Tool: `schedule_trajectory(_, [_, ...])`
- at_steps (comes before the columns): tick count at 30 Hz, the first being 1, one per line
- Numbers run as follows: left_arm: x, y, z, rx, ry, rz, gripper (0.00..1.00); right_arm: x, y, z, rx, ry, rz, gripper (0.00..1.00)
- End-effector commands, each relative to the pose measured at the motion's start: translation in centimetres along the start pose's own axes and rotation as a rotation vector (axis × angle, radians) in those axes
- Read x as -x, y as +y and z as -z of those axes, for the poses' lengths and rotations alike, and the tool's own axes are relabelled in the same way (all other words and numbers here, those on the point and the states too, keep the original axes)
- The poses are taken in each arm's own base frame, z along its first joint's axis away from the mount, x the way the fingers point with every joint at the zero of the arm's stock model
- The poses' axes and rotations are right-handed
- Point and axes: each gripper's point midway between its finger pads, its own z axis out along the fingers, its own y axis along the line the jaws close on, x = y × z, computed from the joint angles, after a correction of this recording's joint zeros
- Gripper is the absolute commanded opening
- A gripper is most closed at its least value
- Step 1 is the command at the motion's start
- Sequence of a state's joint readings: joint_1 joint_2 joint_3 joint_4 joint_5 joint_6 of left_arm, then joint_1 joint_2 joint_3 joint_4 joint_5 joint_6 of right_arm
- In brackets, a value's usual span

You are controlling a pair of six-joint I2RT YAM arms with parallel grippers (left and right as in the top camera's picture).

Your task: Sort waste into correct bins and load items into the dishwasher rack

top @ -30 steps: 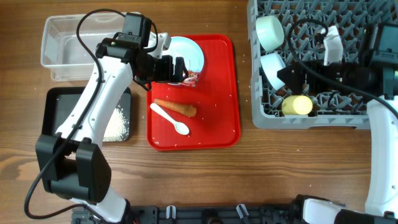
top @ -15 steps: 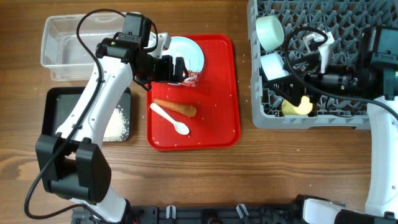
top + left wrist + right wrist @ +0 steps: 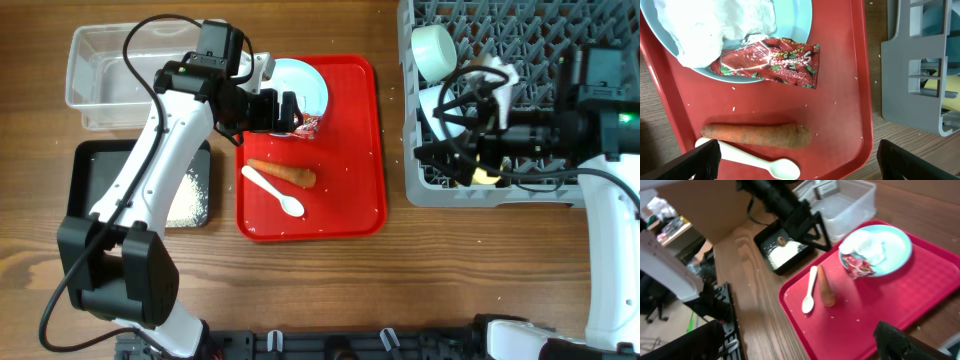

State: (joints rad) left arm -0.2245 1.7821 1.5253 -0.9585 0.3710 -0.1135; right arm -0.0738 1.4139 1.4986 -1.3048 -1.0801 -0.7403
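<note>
You have one carrot (image 3: 756,135), one spoon (image 3: 776,167), one wrapper (image 3: 775,62); only overhead shows two bowls (image 3: 435,48). Left tool (image 3: 800,156), right tool (image 3: 800,340) gape empty.

From above, left arm (image 3: 170,120) covered part of the plate (image 3: 310,85) and half the wrapper (image 3: 308,126); yellow cup (image 3: 487,175) sat mostly hidden behind right arm (image 3: 560,130) and cables (image 3: 465,95); rack (image 3: 500,192) was cut at top and right edges. Left wrist view clipped the plate's top and the spoon (image 3: 780,169) handle's end. Right wrist view was blurred, scrap (image 3: 781,241) just a speck
</note>
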Motion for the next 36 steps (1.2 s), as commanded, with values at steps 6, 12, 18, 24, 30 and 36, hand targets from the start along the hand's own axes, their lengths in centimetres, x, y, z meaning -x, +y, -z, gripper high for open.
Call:
schedule_trajectory(6, [0.2, -0.6, 0.6, -0.010, -0.011, -0.011, 1.00, 0.3, 1.2, -1.0, 0.011, 0.039, 0.063, 1.00])
schedule_trajectory(12, [-0.4, -0.6, 2.7, 0.030, 0.002, -0.034, 1.00, -0.2, -2.1, -0.8, -0.162, 0.089, -0.118, 1.00])
schedule_trajectory(18, [1.1, -1.7, 9.6, 0.111, -0.156, -0.073, 1.00, 1.2, -4.4, -0.9, -0.287, 0.039, -0.280, 0.98])
schedule_trajectory(24, [0.3, -1.3, 10.1, 0.185, -0.148, -0.077, 0.96, 1.6, -5.9, -2.7, -0.482, 0.069, -0.329, 0.97])
schedule_trajectory(30, [1.3, 0.5, 10.7, 0.347, -0.222, 0.009, 0.98, 2.1, -6.6, -3.2, -0.534, 0.050, -0.345, 0.97])
schedule_trajectory(36, [2.1, 0.6, 10.6, 0.346, -0.256, 0.046, 0.97, 0.8, -8.0, -4.9, -0.522, 0.100, -0.403, 0.96])
